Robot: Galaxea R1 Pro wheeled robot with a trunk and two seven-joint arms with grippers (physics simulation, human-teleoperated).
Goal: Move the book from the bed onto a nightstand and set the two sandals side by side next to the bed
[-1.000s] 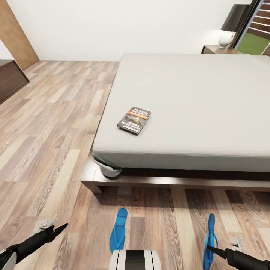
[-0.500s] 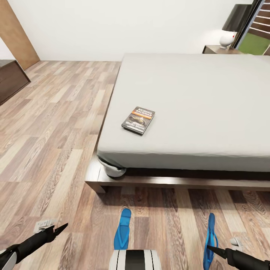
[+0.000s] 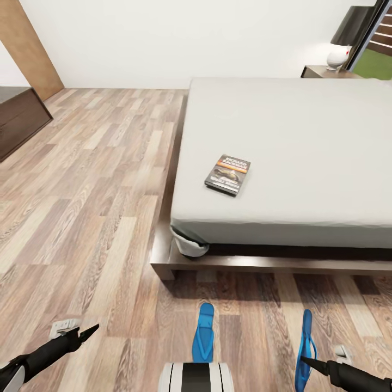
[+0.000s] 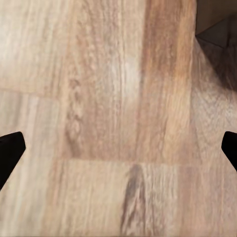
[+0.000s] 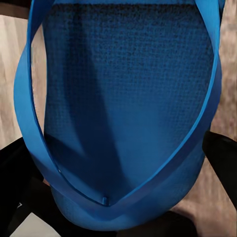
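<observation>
The book (image 3: 227,175), dark grey with an orange band, lies flat on the grey mattress of the bed (image 3: 305,136) near its foot-end corner. One blue sandal (image 3: 205,333) lies on the wood floor in front of the bed frame. The other sandal (image 3: 306,340) hangs edge-up at the lower right, with my right gripper (image 3: 307,360) shut on it. In the right wrist view its sole and straps (image 5: 123,98) sit close up between the dark fingers (image 5: 223,158). My left gripper (image 3: 87,332) is low at the left, open over bare floor, its fingertips (image 4: 10,148) wide apart.
A nightstand (image 3: 326,71) with a white lamp (image 3: 338,54) stands at the bed's far right corner. A longer dark dresser (image 3: 19,120) stands by the left wall beside a brown door (image 3: 30,49). Wood-plank floor (image 3: 92,179) stretches left of the bed.
The whole picture has slid right, so the camera has moved left. The held sandal has kept its place at my right gripper while the floor sandal slid right with the floor.
</observation>
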